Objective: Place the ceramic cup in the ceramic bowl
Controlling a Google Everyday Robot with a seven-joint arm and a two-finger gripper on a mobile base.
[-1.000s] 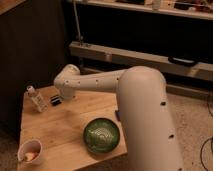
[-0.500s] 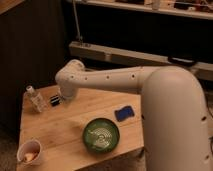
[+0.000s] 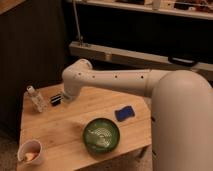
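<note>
1. The white arm (image 3: 125, 82) filled the right side of the camera view. Its thick upper part rose from the lower right corner. A slimmer link reached left across the far part of the tabletop and ended in a rounded joint.
2. The wooden tabletop (image 3: 65, 125) lay below the arm, pale and planked. It carried all the small things, and dark furniture stood behind it.
3. The bowl (image 3: 102, 135) sat upright near the front edge of the tabletop, right of its middle. It was dark green and glossy, with a paler swirl inside, and nothing lay in it.
4. The cup (image 3: 30, 152) stood upright at the front left corner of the tabletop, well apart from the bowl. It was whitish outside and tan-orange inside. It was also well apart from the gripper, and nothing touched it.
5. A blue pad (image 3: 124, 113) lay flat behind and to the right of the bowl, near the right edge of the tabletop.
6. A clear bottle (image 3: 36, 99) stood upright near the back left corner.
7. The gripper (image 3: 56, 98) was pale and hung low over the back left of the tabletop, just beside the bottle on its right. Whether it was spread or closed could not be told.
</note>
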